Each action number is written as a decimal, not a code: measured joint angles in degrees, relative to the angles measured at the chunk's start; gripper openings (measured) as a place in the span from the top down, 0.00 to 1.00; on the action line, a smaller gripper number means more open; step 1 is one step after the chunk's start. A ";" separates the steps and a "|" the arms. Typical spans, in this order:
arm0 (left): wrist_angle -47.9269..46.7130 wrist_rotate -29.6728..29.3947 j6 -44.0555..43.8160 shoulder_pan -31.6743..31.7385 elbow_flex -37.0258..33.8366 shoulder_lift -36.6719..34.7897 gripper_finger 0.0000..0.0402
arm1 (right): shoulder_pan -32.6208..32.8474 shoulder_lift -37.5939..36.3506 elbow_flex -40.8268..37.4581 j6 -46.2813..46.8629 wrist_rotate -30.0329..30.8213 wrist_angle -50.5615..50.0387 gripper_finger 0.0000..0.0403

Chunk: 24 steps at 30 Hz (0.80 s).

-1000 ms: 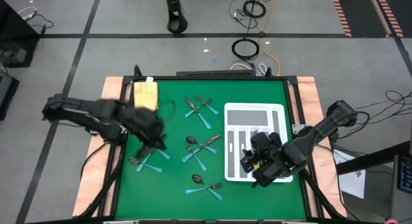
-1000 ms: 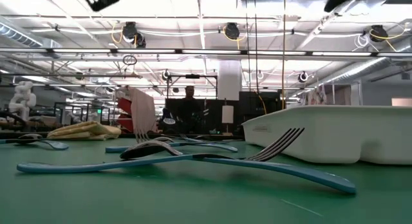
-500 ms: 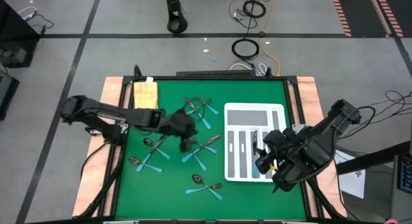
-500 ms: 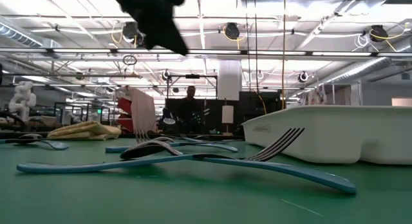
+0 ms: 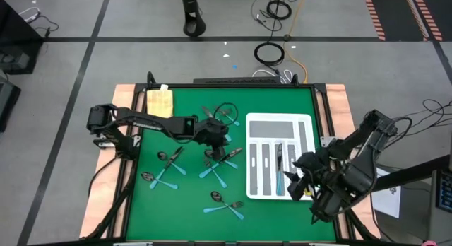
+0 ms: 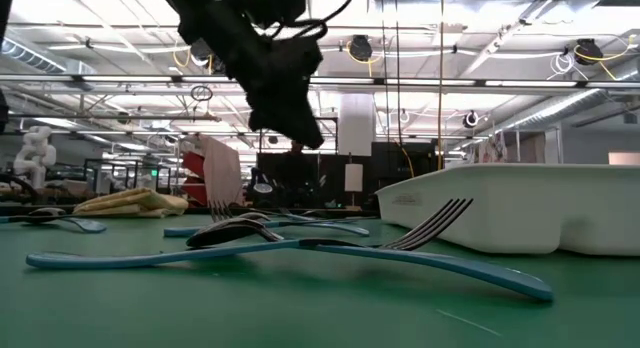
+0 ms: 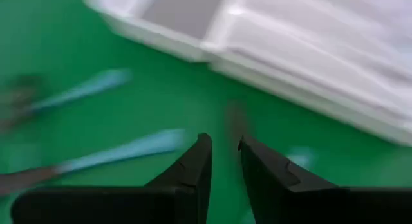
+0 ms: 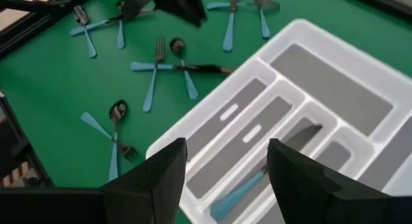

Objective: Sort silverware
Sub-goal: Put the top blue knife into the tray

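Observation:
The silverware lies on the green mat in crossed groups with teal handles: one at the far middle (image 5: 220,117), one in the centre (image 5: 222,161), one at the left (image 5: 164,168), one near the front (image 5: 226,203). A knife (image 8: 241,188) lies in a slot of the white divided tray (image 5: 305,126). My left gripper (image 5: 217,141) hangs just above the centre group, pointing slantwise down toward the tray, its fingers (image 7: 193,172) a little apart with nothing between them. My right gripper (image 8: 225,153) hovers open above the tray's near right corner.
A folded yellow cloth (image 5: 159,102) lies at the mat's far left corner. Bare green mat stretches along the near edge. In the low view a fork and a spoon (image 6: 300,250) lie crossed in front, and the tray's wall (image 6: 520,213) stands at the right.
My left gripper has swung from the left group toward the table's centre and the tray, sinking and tipping further down. My right gripper has drawn back from over the tray toward the table's right edge. The silverware has kept its place.

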 joint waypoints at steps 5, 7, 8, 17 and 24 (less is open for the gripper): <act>-5.88 -0.58 15.47 6.93 3.03 -0.83 0.78 | 2.61 0.02 -4.65 5.76 -0.23 0.00 0.50; -9.37 6.39 23.41 10.54 3.89 -0.83 0.78 | 3.66 0.02 -6.33 6.51 -0.24 -0.07 0.50; -10.77 10.06 26.85 12.51 3.91 -0.76 0.78 | 4.21 0.02 -7.08 7.12 -0.38 -0.04 0.50; -19.23 21.84 47.32 25.58 4.02 -0.74 0.77 | 11.48 0.04 -11.57 15.41 -7.56 -0.08 0.50; -19.30 21.11 59.09 28.08 4.02 0.75 0.77 | 14.79 0.04 -11.73 22.09 -7.60 0.00 0.50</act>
